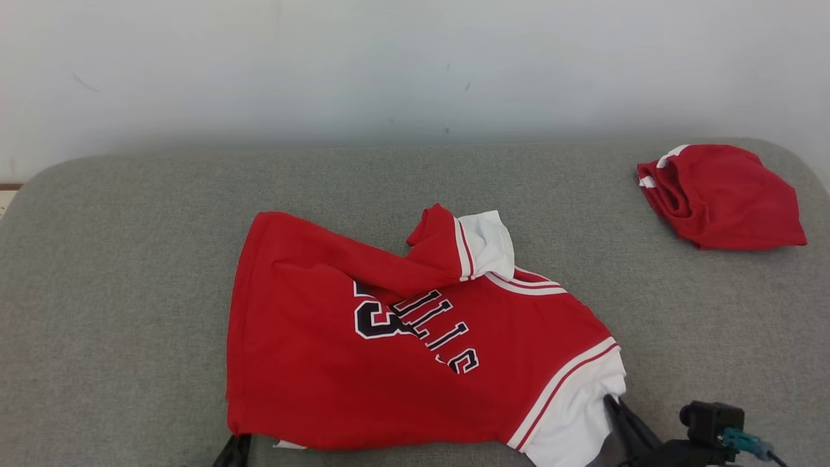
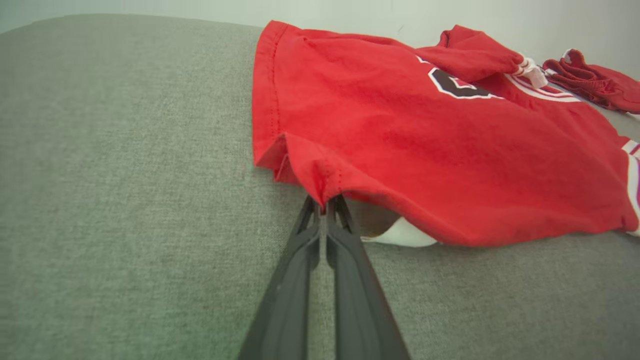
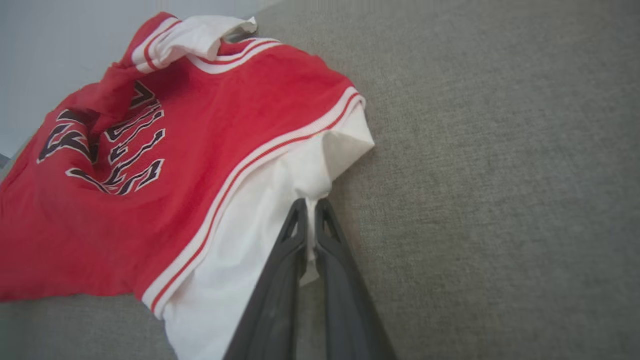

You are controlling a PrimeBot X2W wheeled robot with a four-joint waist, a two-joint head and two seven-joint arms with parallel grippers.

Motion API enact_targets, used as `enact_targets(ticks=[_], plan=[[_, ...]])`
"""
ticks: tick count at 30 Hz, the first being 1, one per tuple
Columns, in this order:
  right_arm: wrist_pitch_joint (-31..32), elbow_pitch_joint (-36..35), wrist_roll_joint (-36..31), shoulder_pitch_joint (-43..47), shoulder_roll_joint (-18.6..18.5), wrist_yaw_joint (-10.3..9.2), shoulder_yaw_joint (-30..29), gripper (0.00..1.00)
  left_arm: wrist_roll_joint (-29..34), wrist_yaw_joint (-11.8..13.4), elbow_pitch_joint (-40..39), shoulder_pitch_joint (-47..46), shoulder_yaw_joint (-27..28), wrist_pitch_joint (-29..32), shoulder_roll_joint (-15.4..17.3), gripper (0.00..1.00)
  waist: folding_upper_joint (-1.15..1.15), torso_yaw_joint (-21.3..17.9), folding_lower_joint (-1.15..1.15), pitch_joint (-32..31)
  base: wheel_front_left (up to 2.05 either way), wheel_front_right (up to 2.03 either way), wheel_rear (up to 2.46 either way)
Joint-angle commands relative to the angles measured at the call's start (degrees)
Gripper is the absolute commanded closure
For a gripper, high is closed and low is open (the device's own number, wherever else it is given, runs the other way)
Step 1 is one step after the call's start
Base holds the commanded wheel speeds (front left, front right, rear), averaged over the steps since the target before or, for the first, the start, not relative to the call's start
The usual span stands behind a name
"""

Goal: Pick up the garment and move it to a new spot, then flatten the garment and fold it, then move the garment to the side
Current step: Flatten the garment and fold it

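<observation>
The garment (image 1: 389, 344) is a red jersey with white sleeves and dark lettering, lying crumpled on the grey cushion, one sleeve folded over its chest. My left gripper (image 2: 325, 200) is shut on the red hem (image 2: 320, 182) near the garment's lower corner; in the head view it sits at the bottom edge (image 1: 235, 447). My right gripper (image 3: 311, 204) is shut on the white sleeve (image 3: 325, 165), pinching a fold of cloth; the head view shows it at the garment's lower right (image 1: 613, 405).
A second red piece of clothing (image 1: 723, 194) lies bunched at the cushion's far right. The grey cushion (image 1: 130, 292) ends at a pale wall (image 1: 415, 65) behind. Bare cushion lies left of the garment and between the two pieces.
</observation>
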Motion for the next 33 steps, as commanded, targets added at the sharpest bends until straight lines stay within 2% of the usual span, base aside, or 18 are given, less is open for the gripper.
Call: enact_targets(ticks=[1, 3, 7, 14, 16, 22, 24, 25, 26, 33], plan=[[-0.05, 0.21, -0.05, 0.55, -0.67, -0.01, -0.11, 1.0, 0.1, 0.03, 0.04, 0.73, 0.04, -0.24, 0.38, 1.0, 0.0, 0.03, 0.0, 0.09, 0.0, 0.0, 0.0], [1.51, -4.77, 2.12, 0.16, -2.72, -0.01, 1.22, 1.0, 0.86, 0.03, -2.79, -0.55, -0.87, -0.24, 1.6, 1.0, 0.0, -0.01, 0.0, 0.51, 0.0, 0.0, 0.0], [3.49, -10.1, 4.55, -3.16, -4.56, -0.01, 1.51, 1.0, 1.24, 0.02, -4.7, -4.79, -3.76, -0.24, 4.82, 1.0, 0.0, -0.17, 0.0, 2.01, 0.0, 0.0, 0.0], [6.27, -12.55, 6.17, -17.28, -5.72, -0.01, 2.12, 1.0, -1.7, 0.03, -6.25, -21.72, -11.1, 3.13, 13.36, 1.0, 0.0, -0.05, 0.0, 8.06, 0.0, 0.0, 0.0], [6.38, -11.28, 6.8, -22.83, -5.34, -0.01, 1.81, 1.0, -2.72, 0.03, -6.23, -28.04, -12.95, 4.47, 16.05, 1.0, 0.0, -0.3, 0.0, 10.11, 0.0, 0.0, 0.0], [6.49, -4.51, 12.03, -42.72, -4.01, -0.01, 2.11, 1.0, -9.53, 0.03, -3.96, -46.86, -17.42, 8.42, 20.87, 1.0, 0.0, -1.52, 0.0, 16.66, 0.0, 0.0, 0.0], [6.59, -2.88, 13.33, -45.67, -3.48, -0.01, 2.14, 1.0, -10.67, 0.03, -3.26, -49.92, -18.11, 8.88, 21.36, 1.0, 0.0, -1.75, 0.0, 17.75, 0.0, 0.0, 0.0], [6.67, 0.75, 15.06, -52.65, -3.02, -0.01, 2.09, 1.0, -13.09, 0.03, -0.97, -56.09, -19.18, 10.08, 22.22, 1.0, 0.0, -2.28, 0.0, 20.09, 0.0, 0.0, 0.0], [6.67, 0.75, 15.06, -52.65, -3.02, -0.01, 2.09, 1.0, -13.09, 0.03, -0.97, -56.09, -19.18, 10.08, 22.22, 1.0, 0.0, -2.28, 0.0, 20.09, 0.0, 0.0, 0.0], [4.96, 13.78, 18.67, -74.62, -0.33, -0.01, 0.97, 1.0, -17.23, 0.03, 7.91, -76.31, -21.2, 12.19, 23.89, 1.0, 0.0, -3.72, 0.0, 26.87, 0.0, 0.0, 0.0]])
